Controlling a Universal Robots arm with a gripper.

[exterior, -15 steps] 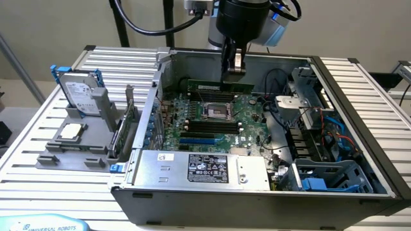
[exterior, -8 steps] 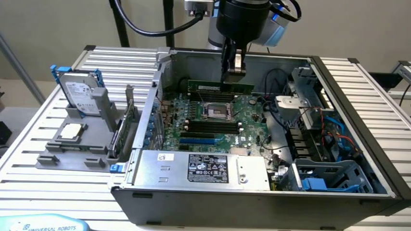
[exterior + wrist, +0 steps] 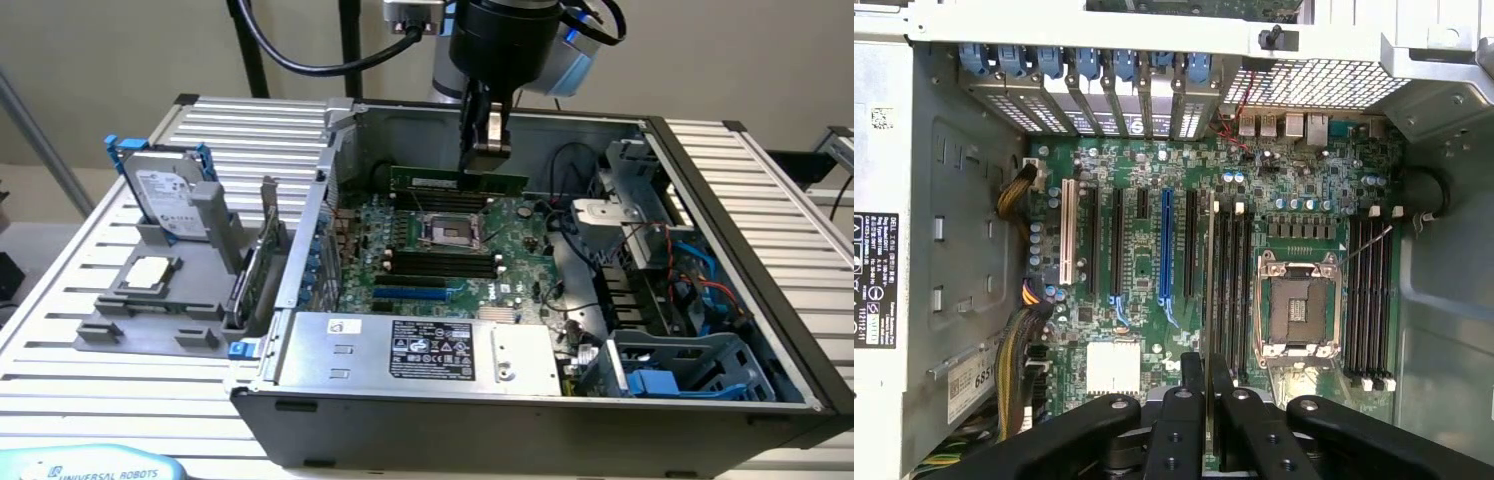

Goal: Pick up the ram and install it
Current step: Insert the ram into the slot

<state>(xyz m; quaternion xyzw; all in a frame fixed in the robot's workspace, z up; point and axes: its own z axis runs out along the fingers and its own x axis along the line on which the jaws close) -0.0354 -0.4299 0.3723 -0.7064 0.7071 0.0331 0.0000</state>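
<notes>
Bright, even room light, with mild glare on the slatted surface (image 3: 60,330) (shadow pools inside the computer case (image 3: 534,425)).

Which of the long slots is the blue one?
The blue slot, with black slots on either side; the white slot sits nearer the cables.

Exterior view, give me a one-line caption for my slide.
Pincer grips the ram on edge above the motherboard inside the open computer case.
</notes>
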